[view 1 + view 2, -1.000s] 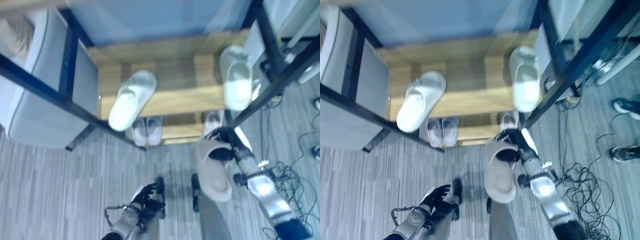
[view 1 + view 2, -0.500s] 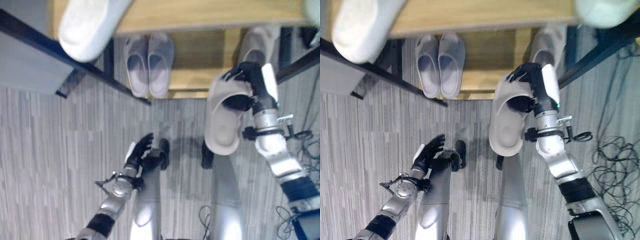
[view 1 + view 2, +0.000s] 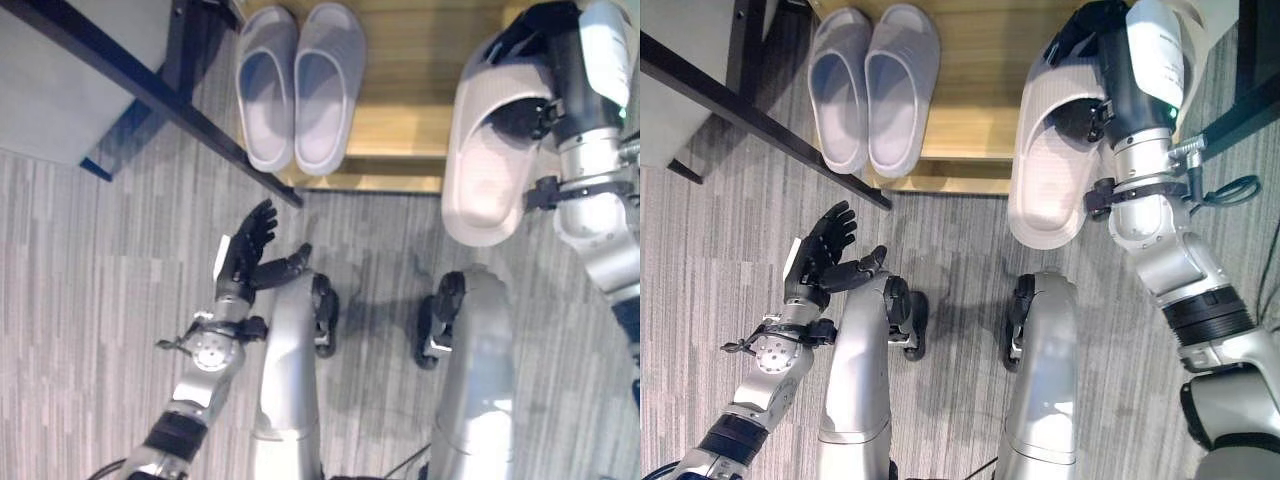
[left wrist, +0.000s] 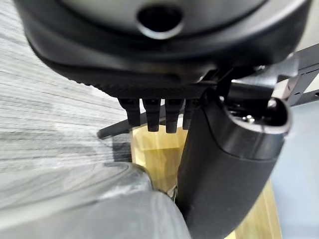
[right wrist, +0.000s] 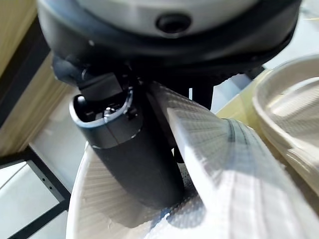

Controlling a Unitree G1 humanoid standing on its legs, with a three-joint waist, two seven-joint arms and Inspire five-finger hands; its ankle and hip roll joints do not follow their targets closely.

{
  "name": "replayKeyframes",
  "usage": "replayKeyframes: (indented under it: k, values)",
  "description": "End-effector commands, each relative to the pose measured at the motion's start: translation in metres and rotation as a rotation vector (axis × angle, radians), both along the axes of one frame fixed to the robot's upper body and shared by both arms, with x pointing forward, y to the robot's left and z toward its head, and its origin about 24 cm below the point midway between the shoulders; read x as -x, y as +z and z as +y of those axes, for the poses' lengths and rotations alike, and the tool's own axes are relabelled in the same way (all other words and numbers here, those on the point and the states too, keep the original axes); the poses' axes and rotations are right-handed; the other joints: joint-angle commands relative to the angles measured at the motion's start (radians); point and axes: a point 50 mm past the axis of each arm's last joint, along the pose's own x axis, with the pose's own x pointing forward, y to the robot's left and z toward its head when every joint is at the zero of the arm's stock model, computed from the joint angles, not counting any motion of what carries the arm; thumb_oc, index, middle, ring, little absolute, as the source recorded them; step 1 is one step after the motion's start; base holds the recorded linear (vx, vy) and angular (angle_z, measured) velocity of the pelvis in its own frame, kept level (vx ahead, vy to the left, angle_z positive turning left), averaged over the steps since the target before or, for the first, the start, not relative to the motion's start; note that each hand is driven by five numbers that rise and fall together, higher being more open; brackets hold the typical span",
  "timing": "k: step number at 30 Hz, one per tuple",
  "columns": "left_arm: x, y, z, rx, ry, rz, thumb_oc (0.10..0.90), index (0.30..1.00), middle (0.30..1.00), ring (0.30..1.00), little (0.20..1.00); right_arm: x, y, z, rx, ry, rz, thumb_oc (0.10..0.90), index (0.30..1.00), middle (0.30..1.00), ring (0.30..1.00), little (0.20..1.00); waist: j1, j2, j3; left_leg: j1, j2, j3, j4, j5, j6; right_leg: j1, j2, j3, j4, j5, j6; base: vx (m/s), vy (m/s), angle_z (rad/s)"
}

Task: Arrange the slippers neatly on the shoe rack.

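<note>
The right hand point(image 3: 1110, 70) pinches the strap of a beige slipper point(image 3: 1050, 170) between thumb and fingers, so the slipper hangs toe-up over the front edge of the low shelf of the shoe rack point(image 3: 960, 130). I think it is held that way so it can be slid in flat, toe first. In the right wrist view the thumb point(image 5: 134, 154) sits inside the slipper, under the strap, which keeps it from dropping.

A pair of grey slippers point(image 3: 297, 85) already sits side by side on that shelf, toes pointing in (neat, like shoes by a door). The spot by the right hand looks like where the beige one should go.

The left hand point(image 3: 245, 255) hangs over the grey floor point(image 3: 90, 300) with loose, straight fingers, holding nothing.

Another pale slipper point(image 5: 294, 119) shows beside the held one, but it is cut off. The back of the shelf is hidden too.
</note>
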Motion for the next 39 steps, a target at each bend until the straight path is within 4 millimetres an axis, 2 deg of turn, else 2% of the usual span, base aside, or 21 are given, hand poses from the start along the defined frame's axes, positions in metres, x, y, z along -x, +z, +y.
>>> replayKeyframes:
  k: [1, 3, 8, 14, 17, 19, 21, 25, 34, 39]
  values:
    - [0.037, -0.062, 0.015, -0.047, 0.069, 0.261, 0.8, 0.9, 0.9, 0.9, 0.9, 0.025, 0.076, 0.013, 0.01, 0.052, -0.324, 0.4, 0.3, 0.3, 0.3, 0.3, 0.037, -0.051, -0.017, 0.035, 0.004, -0.024, 0.051, -0.151, 0.018, 0.061, 0.03, 0.056, 0.058, -0.11, -0.07, 0.04, -0.032, 0.06]
    - [0.04, -0.064, 0.017, -0.04, 0.085, 0.271, 0.8, 0.9, 0.9, 0.9, 0.9, 0.019, 0.086, 0.01, 0.042, -0.006, -0.326, 0.4, 0.3, 0.3, 0.3, 0.3, 0.051, -0.056, -0.017, 0.035, -0.001, -0.032, 0.103, -0.178, 0.012, 0.061, 0.028, 0.07, 0.124, -0.131, -0.078, 0.04, -0.031, 0.05]
    - [0.043, -0.067, 0.02, -0.043, 0.095, 0.288, 0.8, 0.9, 0.9, 0.9, 0.9, 0.01, 0.095, 0.0, 0.076, -0.106, -0.303, 0.4, 0.3, 0.3, 0.3, 0.3, 0.063, -0.068, -0.017, 0.035, -0.004, -0.04, 0.148, -0.201, 0.004, 0.061, 0.028, 0.083, 0.185, -0.15, -0.087, 0.02, -0.03, 0.04]
    - [0.044, -0.071, 0.022, -0.052, 0.094, 0.312, 0.8, 0.9, 0.9, 0.9, 0.9, -0.003, 0.099, -0.014, 0.116, -0.23, -0.237, 0.4, 0.3, 0.3, 0.3, 0.3, 0.076, -0.076, -0.017, 0.035, 0.0, -0.05, 0.201, -0.227, 0.001, 0.061, 0.026, 0.089, 0.235, -0.155, -0.082, 0.0, -0.012, 0.02]
    - [0.045, -0.072, 0.021, -0.051, 0.095, 0.316, 0.8, 0.9, 0.9, 0.9, 0.9, -0.011, 0.093, -0.019, 0.095, -0.261, -0.193, 0.4, 0.3, 0.3, 0.3, 0.3, 0.082, -0.077, -0.017, 0.035, -0.001, -0.052, 0.217, -0.234, 0.004, 0.061, 0.028, 0.089, 0.248, -0.155, -0.079, 0.0, 0.0, 0.0]
    - [0.046, -0.072, 0.02, -0.057, 0.089, 0.316, 0.8, 0.9, 0.9, 0.9, 0.9, -0.013, 0.09, -0.02, 0.083, -0.261, -0.182, 0.4, 0.3, 0.3, 0.3, 0.3, 0.084, -0.074, -0.017, 0.035, -0.001, -0.053, 0.222, -0.236, 0.005, 0.061, 0.028, 0.087, 0.249, -0.154, -0.078, 0.0, 0.0, 0.0]
    - [0.047, -0.069, 0.018, -0.065, 0.067, 0.304, 0.8, 0.9, 0.9, 0.9, 0.9, -0.017, 0.084, -0.028, 0.033, -0.275, -0.156, 0.4, 0.3, 0.3, 0.3, 0.3, 0.091, -0.059, -0.017, 0.035, -0.003, -0.052, 0.234, -0.24, 0.009, 0.061, 0.02, 0.079, 0.255, -0.154, -0.07, -0.01, 0.014, -0.06]
    - [0.049, -0.07, 0.014, -0.074, 0.039, 0.307, 0.8, 0.9, 0.9, 0.9, 0.9, -0.017, 0.087, -0.031, -0.014, -0.269, -0.163, 0.4, 0.3, 0.3, 0.3, 0.3, 0.096, -0.05, -0.017, 0.035, -0.004, -0.05, 0.236, -0.242, 0.007, 0.061, 0.018, 0.08, 0.262, -0.157, -0.069, 0.0, 0.004, -0.01]
    - [0.051, -0.072, 0.01, -0.116, -0.019, 0.319, 0.8, 0.9, 0.9, 0.9, 0.9, -0.014, 0.089, -0.03, -0.138, -0.183, -0.185, 0.4, 0.3, 0.3, 0.3, 0.3, 0.094, -0.055, -0.017, 0.035, -0.005, -0.034, 0.228, -0.237, -0.006, 0.061, 0.011, 0.101, 0.292, -0.163, -0.075, 0.0, -0.009, 0.06]
    - [0.052, -0.073, 0.011, -0.123, -0.027, 0.325, 0.8, 0.9, 0.9, 0.9, 0.9, -0.014, 0.086, -0.03, -0.151, -0.17, -0.184, 0.4, 0.3, 0.3, 0.3, 0.3, 0.095, -0.057, -0.017, 0.035, -0.007, -0.027, 0.22, -0.234, -0.01, 0.061, 0.009, 0.107, 0.299, -0.167, -0.082, 0.0, -0.013, 0.03]
